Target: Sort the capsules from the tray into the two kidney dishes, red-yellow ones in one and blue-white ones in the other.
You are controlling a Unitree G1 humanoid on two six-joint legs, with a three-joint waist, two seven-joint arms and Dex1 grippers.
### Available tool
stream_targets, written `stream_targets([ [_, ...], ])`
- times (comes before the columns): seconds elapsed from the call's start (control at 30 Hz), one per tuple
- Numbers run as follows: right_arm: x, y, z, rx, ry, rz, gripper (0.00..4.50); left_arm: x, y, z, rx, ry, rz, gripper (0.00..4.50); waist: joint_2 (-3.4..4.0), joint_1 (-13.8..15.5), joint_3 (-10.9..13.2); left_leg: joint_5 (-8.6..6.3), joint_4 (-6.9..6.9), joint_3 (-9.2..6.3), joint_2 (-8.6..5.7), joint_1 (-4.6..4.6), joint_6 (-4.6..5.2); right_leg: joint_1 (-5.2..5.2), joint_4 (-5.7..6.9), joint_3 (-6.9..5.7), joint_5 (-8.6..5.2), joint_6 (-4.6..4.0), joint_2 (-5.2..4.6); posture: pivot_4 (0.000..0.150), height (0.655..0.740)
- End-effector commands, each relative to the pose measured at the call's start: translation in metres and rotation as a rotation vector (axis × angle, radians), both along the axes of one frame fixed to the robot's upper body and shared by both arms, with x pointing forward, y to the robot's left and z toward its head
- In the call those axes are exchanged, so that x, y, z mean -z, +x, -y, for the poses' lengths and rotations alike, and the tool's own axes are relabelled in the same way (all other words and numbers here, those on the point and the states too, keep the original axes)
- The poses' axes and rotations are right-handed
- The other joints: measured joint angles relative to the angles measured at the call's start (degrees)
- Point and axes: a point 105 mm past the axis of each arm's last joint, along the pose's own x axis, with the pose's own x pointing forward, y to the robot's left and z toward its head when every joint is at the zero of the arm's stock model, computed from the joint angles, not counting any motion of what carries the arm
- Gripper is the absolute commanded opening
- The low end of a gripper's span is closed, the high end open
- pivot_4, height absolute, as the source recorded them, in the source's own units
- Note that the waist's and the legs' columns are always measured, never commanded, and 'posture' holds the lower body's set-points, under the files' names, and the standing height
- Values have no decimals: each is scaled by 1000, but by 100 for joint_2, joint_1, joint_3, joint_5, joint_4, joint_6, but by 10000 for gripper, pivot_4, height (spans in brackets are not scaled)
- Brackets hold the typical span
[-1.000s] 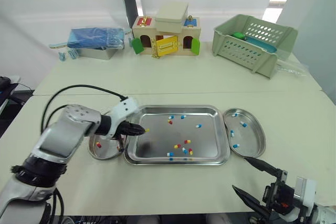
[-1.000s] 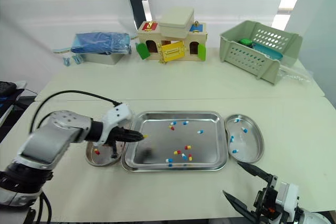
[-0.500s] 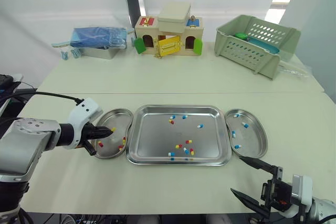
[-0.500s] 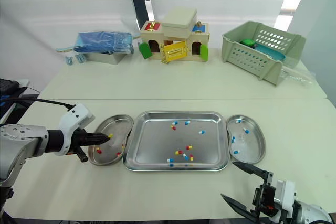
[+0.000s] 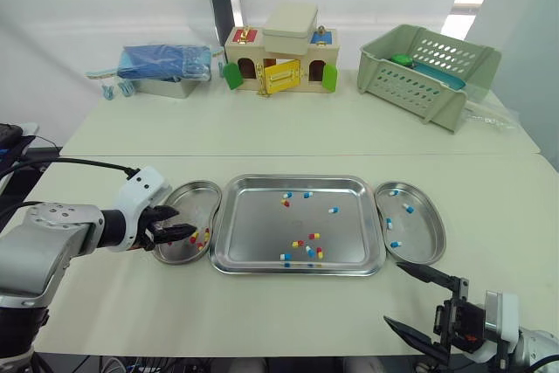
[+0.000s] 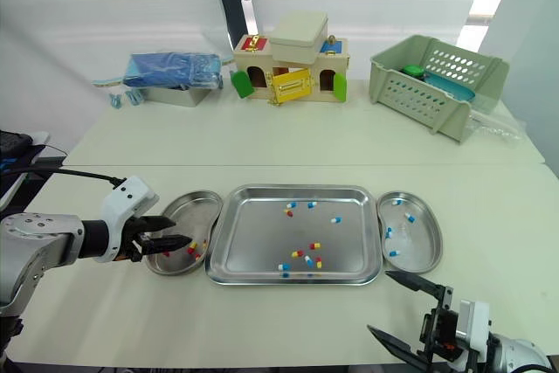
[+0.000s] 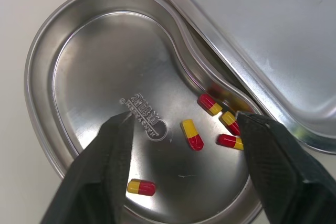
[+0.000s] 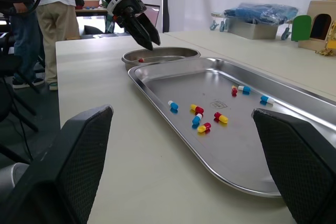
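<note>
Left wrist view: you are looking down between your left fingers [image 5: 179, 232] into the left kidney dish [image 7: 100, 61].
Left fingers: spread apart with nothing between them, over the left kidney dish, tips pointing toward 3 o'clock.
Left kidney dish: sits on the counter [image 5: 288, 128] at 9 o'clock of the tray [image 5: 297, 179], its rim right against the tray's rim. Five red-yellow capsules [image 7: 192, 134] lie in it, four bunched on the side nearest the tray and one apart from them.
Tray: in the middle of the near counter. Toward its 12 o'clock edge you have three blue-white capsules and one red-yellow. Toward 6 o'clock lies a mixed cluster [image 5: 304, 249] of both colours.
Right kidney dish [image 5: 432, 233]: at 3 o'clock of the tray, just beside it, holding four blue-white capsules [image 5: 404, 208].
Right fingers [image 5: 430, 274]: spread wide and empty, at about 5 o'clock of the tray by the counter's near edge, apart from tray and dish.
Far counter: a wooden toy house [image 5: 278, 58] at 12 o'clock, a blue bag [image 5: 162, 63] at 10 o'clock, a green basket [image 5: 428, 63] at 2 o'clock.
Right wrist view: a person [image 8: 52, 19] stands beyond the counter's end.
</note>
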Motion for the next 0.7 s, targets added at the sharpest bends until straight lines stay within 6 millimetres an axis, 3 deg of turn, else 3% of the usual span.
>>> stream_targets([
  [0.03, -7, -1, 2, 8, 8, 31, 45000, -14, 3, -1, 8, 14, 49, 44732, 0, 1, 0, 0, 0, 0, 0, 0, 0, 0, 0, 0, 0, 0, 0, 1500, 7400],
  [0.2, -9, 2, 7, 40, 8, 34, 45000, -23, 4, -6, 20, 12, 88, 44732, 0, 0, 0, 0, 0, 0, 0, 0, 0, 0, 0, 0, 0, 0, 0, 1500, 7400],
  [0.37, -21, 12, 23, 124, 14, 10, 45000, -37, -1, -26, 11, -29, 158, 44732, 1, -18, 0, 0, -2, 2, 0, 0, -1, -2, 0, 2, 0, 0, 0, 1500, 7400],
  [0.7, -45, 35, 96, 366, -144, -69, 45000, -48, -33, -112, -166, 0, 243, 44732, -7, -17, 2, -1, -6, 4, 0, 0, 1, -3, -4, 1, 0, 0, -1, 1500, 7400],
])
